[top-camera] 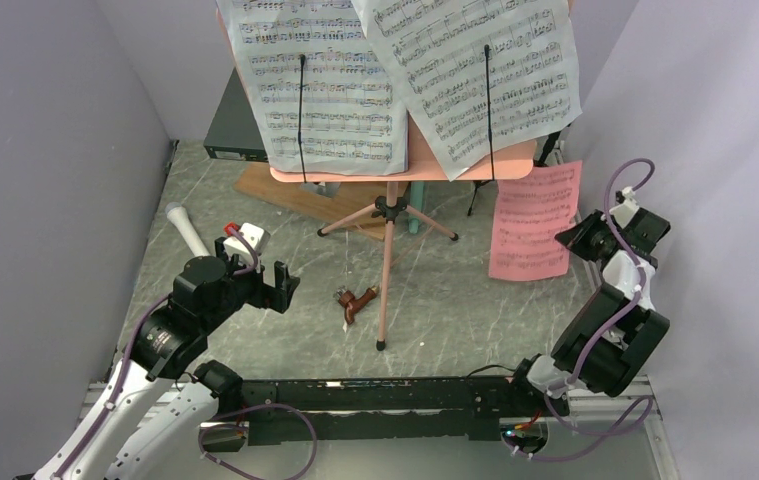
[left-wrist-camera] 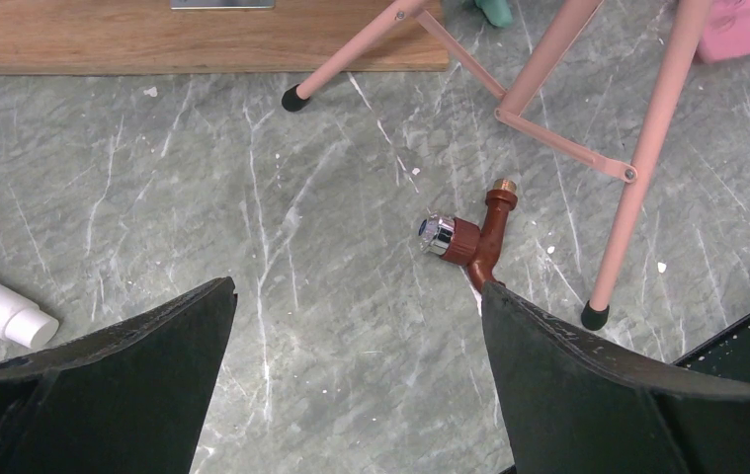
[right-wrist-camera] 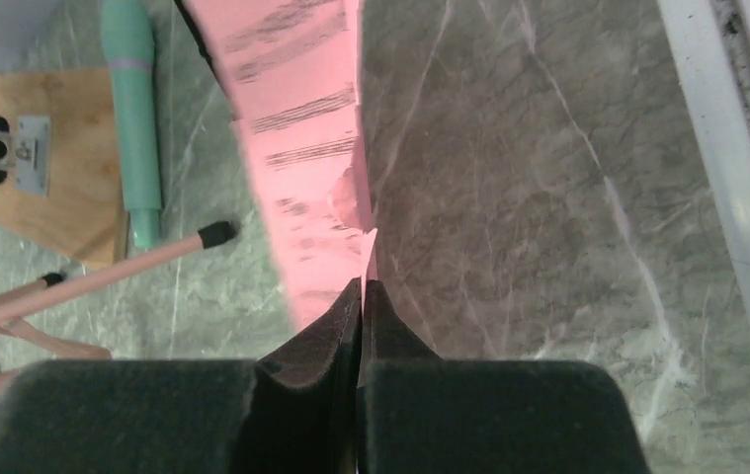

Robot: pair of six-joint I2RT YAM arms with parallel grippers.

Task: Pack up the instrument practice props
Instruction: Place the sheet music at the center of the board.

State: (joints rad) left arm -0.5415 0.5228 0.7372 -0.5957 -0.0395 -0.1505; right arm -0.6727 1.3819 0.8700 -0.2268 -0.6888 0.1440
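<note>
I'm holding my left claw (top-camera: 283, 284) spread wide, pointing toward three o'clock; my right claw (top-camera: 568, 238) is pinching fully closed, pointing toward nine o'clock.

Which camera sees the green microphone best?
The right wrist view: most of the mint microphone shows, lying beside a wooden board. The top and left wrist views catch only a bit by the pink legs.
</note>
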